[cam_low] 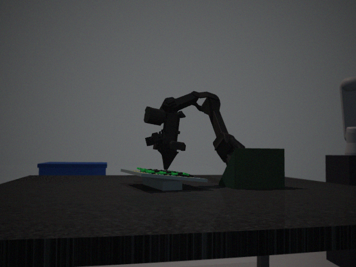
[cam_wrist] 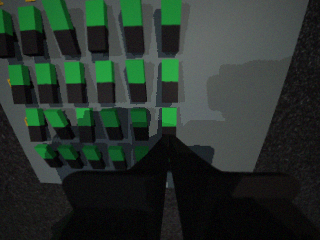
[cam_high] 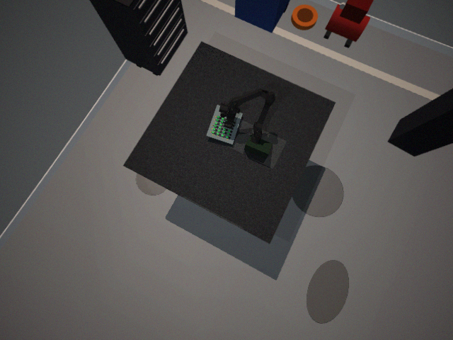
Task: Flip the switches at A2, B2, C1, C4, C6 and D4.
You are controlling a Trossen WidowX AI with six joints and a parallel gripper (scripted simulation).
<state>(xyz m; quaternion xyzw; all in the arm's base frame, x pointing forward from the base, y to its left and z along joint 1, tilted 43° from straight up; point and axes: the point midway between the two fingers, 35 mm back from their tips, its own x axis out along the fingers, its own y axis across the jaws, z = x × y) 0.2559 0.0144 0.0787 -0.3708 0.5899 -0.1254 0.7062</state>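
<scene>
The grey switch panel (cam_high: 218,108) (cam_low: 198,179) (cam_wrist: 240,50) lies tilted on the dark table (cam_high: 204,190) (cam_low: 143,209), with rows of green and black rocker switches. My gripper (cam_high: 229,125) (cam_low: 166,167) (cam_wrist: 168,138) is shut and holds nothing. Its pointed tip is down at the panel's right column, at the near, black end of the switch C6 (cam_wrist: 169,116). In the wrist view the fingers hide part of row D below it. I cannot tell whether the tip touches the switch.
The arm's dark green base block (cam_high: 257,148) (cam_low: 256,168) stands on the table just right of the panel. A blue bin (cam_low: 72,168) shows beyond the table's far edge. A black cabinet (cam_high: 146,29), an orange bowl (cam_high: 304,16) and a red chair (cam_high: 347,20) stand on the floor away from the table.
</scene>
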